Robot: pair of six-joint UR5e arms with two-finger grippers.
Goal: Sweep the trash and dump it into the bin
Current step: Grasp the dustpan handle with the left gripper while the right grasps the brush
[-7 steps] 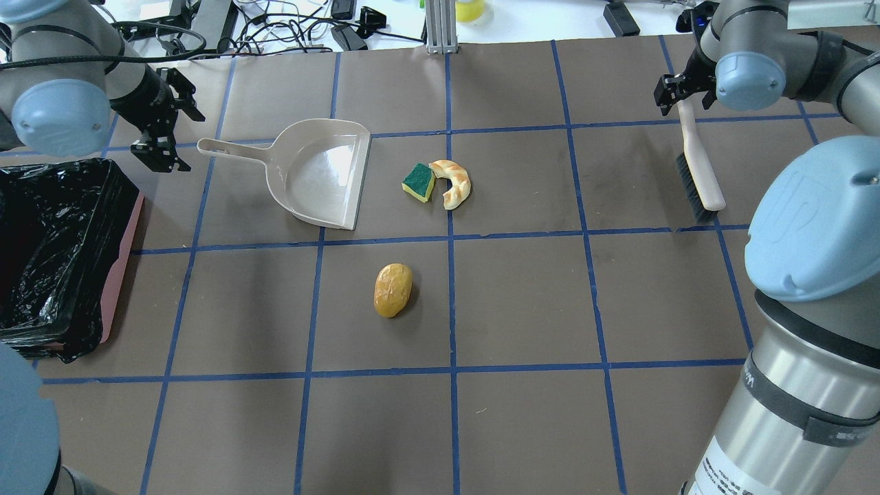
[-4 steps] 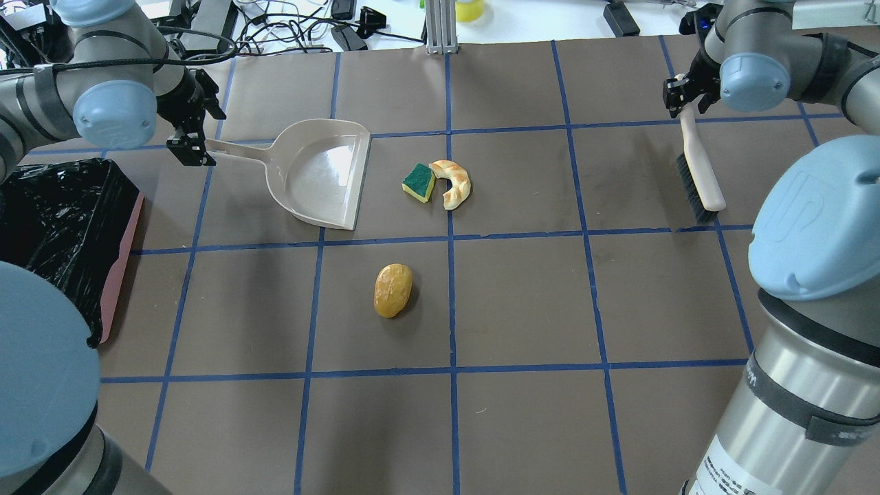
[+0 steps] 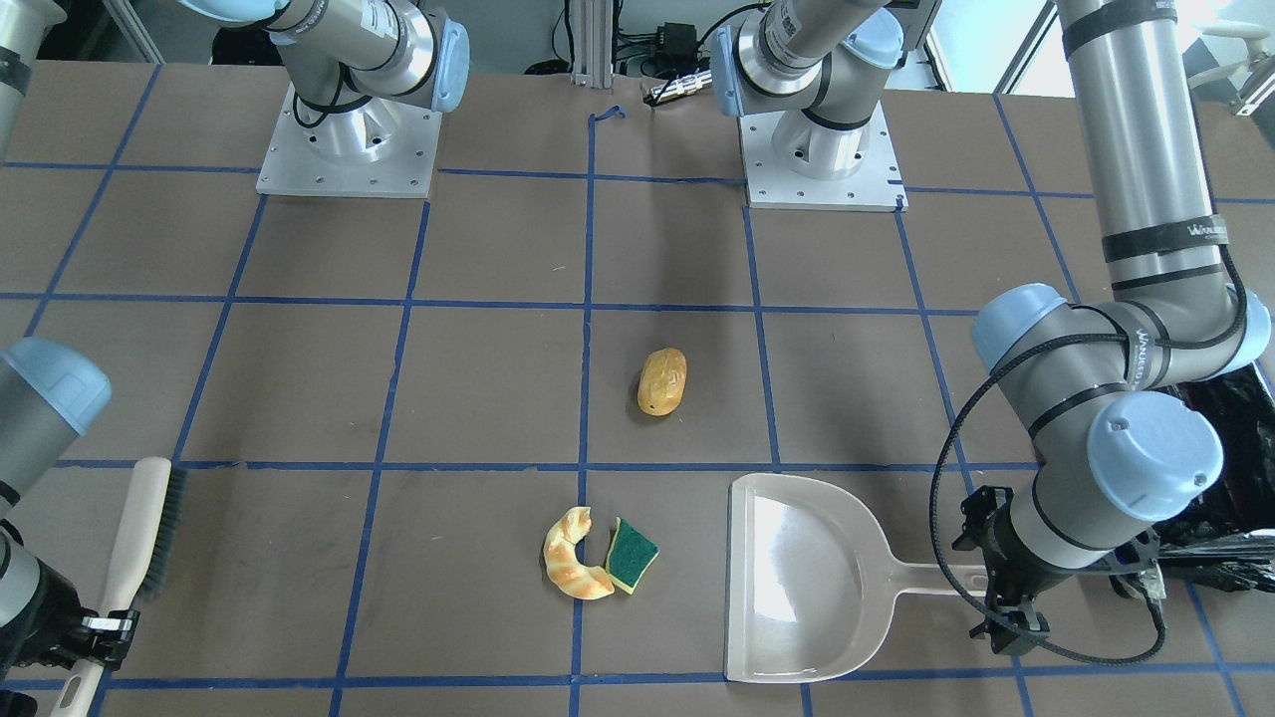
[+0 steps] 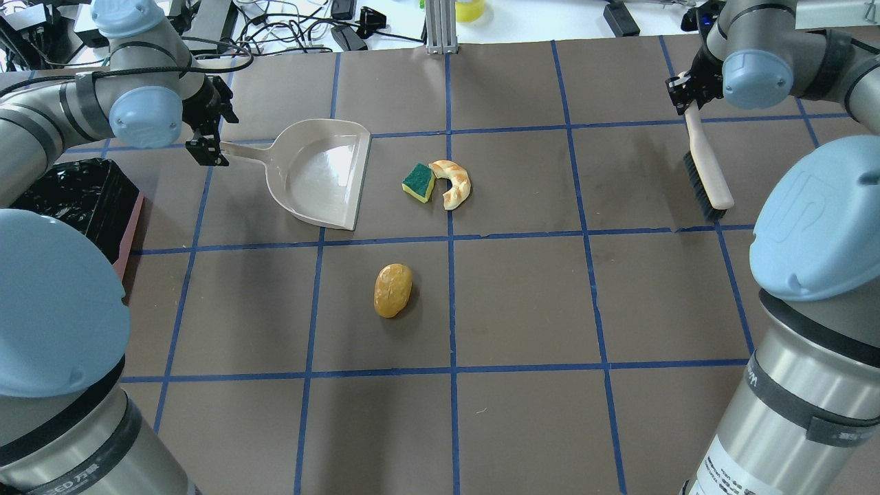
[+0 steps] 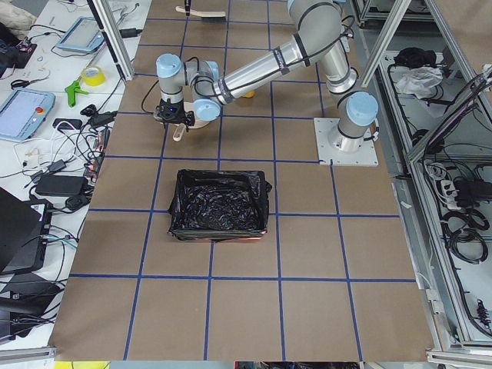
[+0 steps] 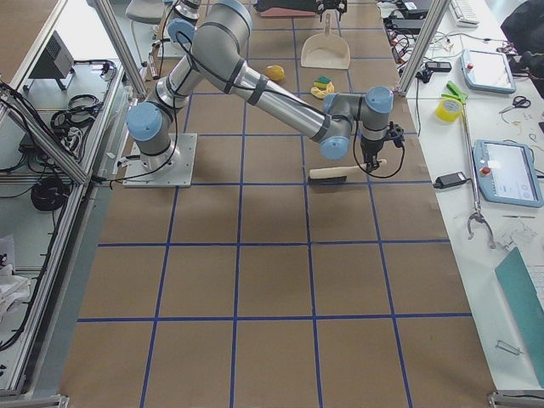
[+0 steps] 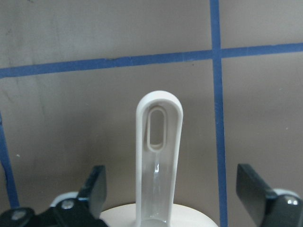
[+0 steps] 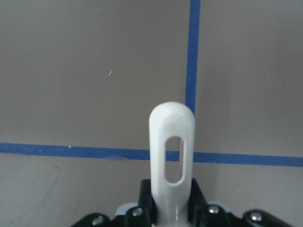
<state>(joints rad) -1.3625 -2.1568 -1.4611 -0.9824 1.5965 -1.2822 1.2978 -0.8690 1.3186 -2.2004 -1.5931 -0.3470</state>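
The bread roll lies alone mid-table. The croissant and the sponge piece touch each other just right of the beige dustpan's open mouth. The bin stands at the left edge, partly hidden by my left arm. My left gripper is open, its fingers on either side of the dustpan handle and apart from it. My right gripper is shut on the handle of the brush.
The brush bristles rest on the mat near the right edge. Blue tape lines grid the brown mat. Cables and small gear lie beyond the far edge. Both arm bases are bolted at the robot's side.
My left arm came down over the dustpan handle, and the gripper now straddles it. My right gripper closed on the brush handle, and the brush shifted slightly.
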